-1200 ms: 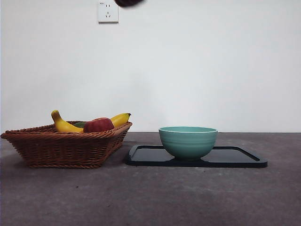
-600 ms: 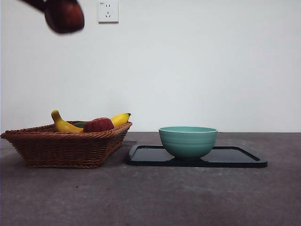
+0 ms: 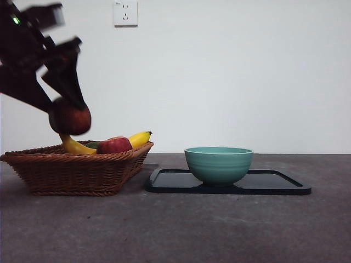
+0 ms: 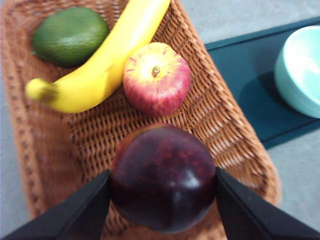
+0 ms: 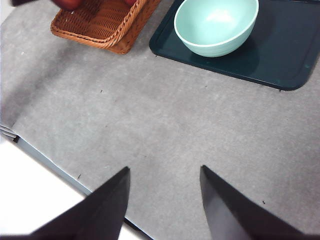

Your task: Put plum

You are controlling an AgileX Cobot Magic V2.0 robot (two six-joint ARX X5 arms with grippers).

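Observation:
My left gripper (image 4: 163,187) is shut on the plum (image 4: 163,177), a glossy dark maroon fruit. It holds the plum above the wicker basket (image 4: 227,125), over its bare part beside the red apple (image 4: 156,77). In the front view the plum (image 3: 69,116) hangs just over the basket's (image 3: 77,170) left part, under the dark arm and left gripper (image 3: 68,112). My right gripper (image 5: 165,192) is open and empty, high over bare table.
The basket also holds a banana (image 4: 107,57) and a green fruit (image 4: 70,35). A teal bowl (image 3: 219,164) stands on a dark tray (image 3: 277,183) to the basket's right. A wall socket (image 3: 125,12) is behind.
The left arm has come down and left with the plum, from the top of the front view to just above the basket. The basket's fruits, bowl and tray have not moved.

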